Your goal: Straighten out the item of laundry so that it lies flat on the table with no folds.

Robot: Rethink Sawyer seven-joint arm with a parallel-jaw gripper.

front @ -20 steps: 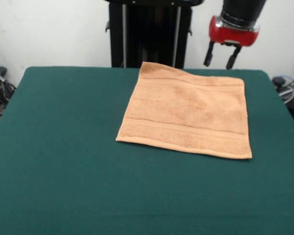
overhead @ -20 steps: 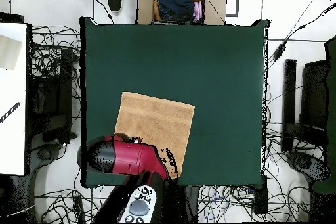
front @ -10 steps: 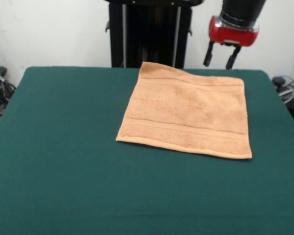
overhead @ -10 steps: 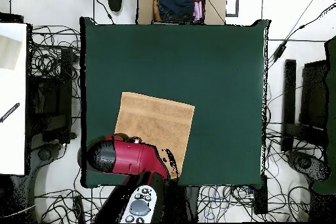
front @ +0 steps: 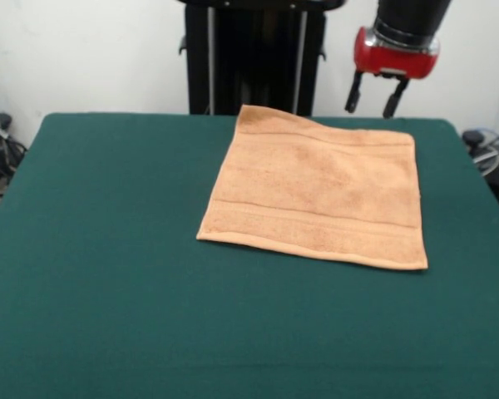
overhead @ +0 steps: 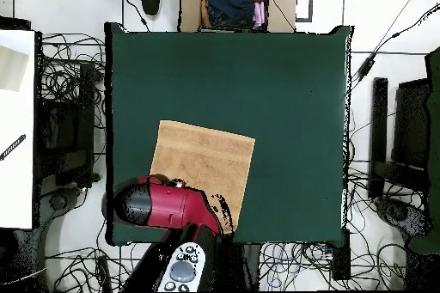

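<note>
The item of laundry (front: 320,194), a peach-orange terry towel with woven border bands, lies spread out on the green table (front: 108,249), right of centre and toward the far edge in the front view. Its far left corner looks slightly raised. From overhead the item of laundry (overhead: 202,159) sits by the table (overhead: 284,92) edge closest to the robot. My gripper (front: 372,98) hangs open in the air above and behind the towel's far right corner, holding nothing. In the overhead view the red arm head (overhead: 159,205) covers the gripper.
A cardboard box (overhead: 234,6) with dark and pink clothes stands beyond the far table edge in the overhead view. Cables lie all round the table, and a white table (overhead: 15,126) stands at the left.
</note>
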